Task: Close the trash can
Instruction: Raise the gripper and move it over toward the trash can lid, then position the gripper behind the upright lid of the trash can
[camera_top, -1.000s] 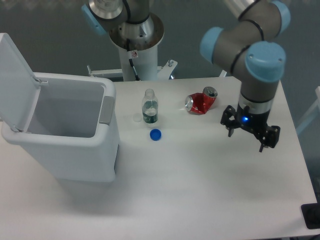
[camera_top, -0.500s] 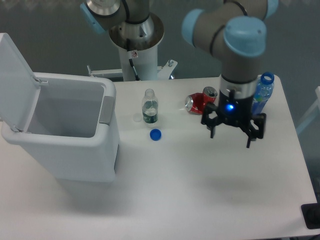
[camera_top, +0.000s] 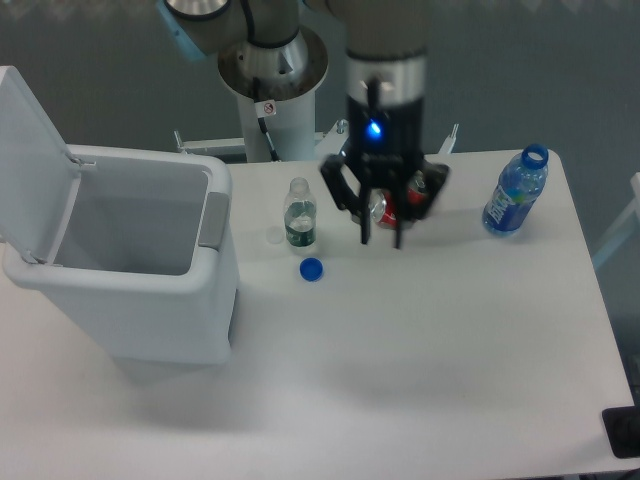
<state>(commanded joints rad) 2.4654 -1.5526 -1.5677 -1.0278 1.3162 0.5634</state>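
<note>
Jaws spread and empty: your gripper (camera_top: 381, 231) hangs over the red can (camera_top: 383, 209), hiding most of it. The trash can (camera_top: 130, 270) sits well apart at the table's (camera_top: 420, 360) left, lid (camera_top: 32, 150) upright, top-left corner cropped.

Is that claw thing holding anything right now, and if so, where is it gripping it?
Nothing is held. The gripper hangs in the air with its jaws open and empty, in front of the red can as the camera sees it.
</note>
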